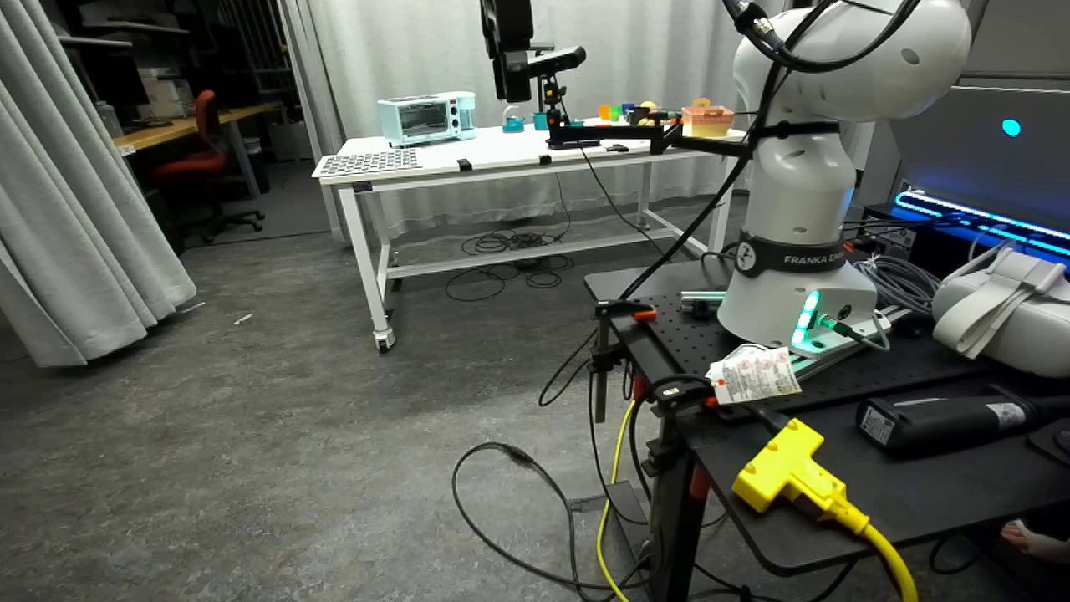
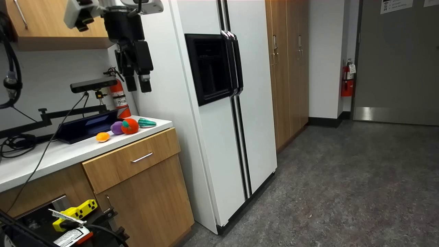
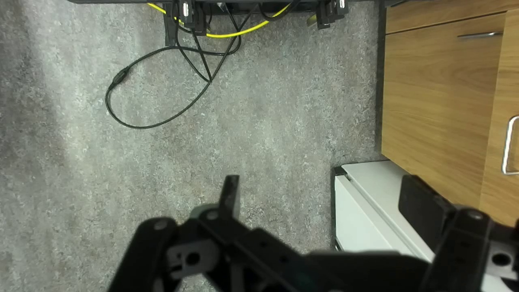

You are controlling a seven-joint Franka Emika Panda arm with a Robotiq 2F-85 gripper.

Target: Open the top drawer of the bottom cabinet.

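Find the drawer (image 2: 128,166) closed, below the gripper (image 2: 138,85) and well apart, off to one side. Expect rigid wood, modest weight, perhaps some drag at first. Take hold mid-length on the slim metal handle (image 2: 142,157), probably slippery; pull straight and level. Mind the surface (image 2: 85,149), between gripper and drawer in height. In the wrist view, see the gripper spread wide, pinching nothing.

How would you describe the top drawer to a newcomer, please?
In an exterior view, find the white refrigerator, then the countertop left of it. Directly beneath sits the top drawer: wooden, silver-handled, and much less tall than the door below.
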